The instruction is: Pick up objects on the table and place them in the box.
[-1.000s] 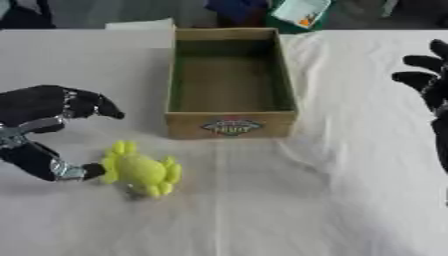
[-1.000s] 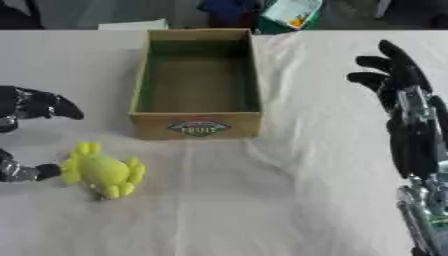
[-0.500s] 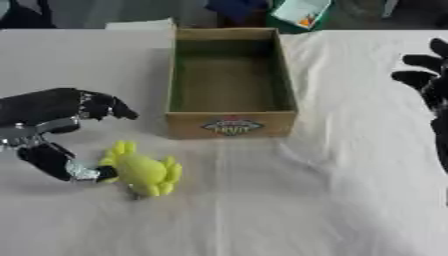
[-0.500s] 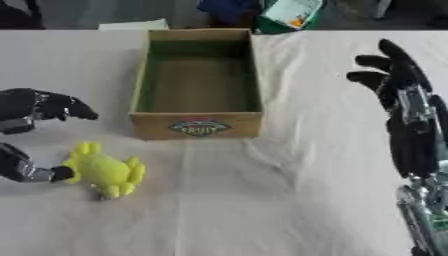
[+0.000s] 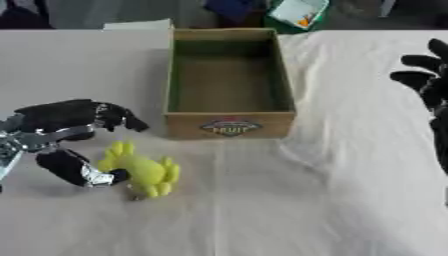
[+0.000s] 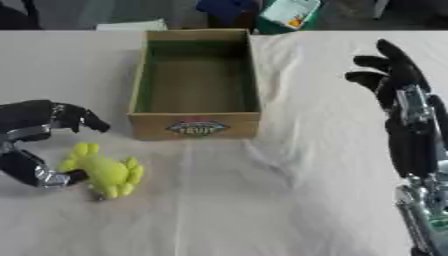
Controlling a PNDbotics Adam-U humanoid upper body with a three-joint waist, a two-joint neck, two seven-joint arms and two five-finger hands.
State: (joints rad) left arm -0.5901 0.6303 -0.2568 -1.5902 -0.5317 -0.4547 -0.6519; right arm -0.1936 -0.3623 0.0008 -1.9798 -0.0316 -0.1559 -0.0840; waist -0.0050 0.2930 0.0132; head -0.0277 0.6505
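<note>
Left eye view first: the yellow toy lies on the white tablecloth, in front of the cardboard box and off toward its left corner, well outside it. What sort of creature it is I cannot make out, only stubby limbs sticking out. The left hand is spread around the toy's left side, thumb tip touching or just beside its edge and fingers arched above, not closed on it. The wrist is cut off by the frame's left edge. At the right edge the dark fingers and part of the other hand show.

Right eye view: the right hand stands upright with fingers straight and apart, holding nothing, well away from the box. Blurred items beyond the table's far edge are unreadable.
</note>
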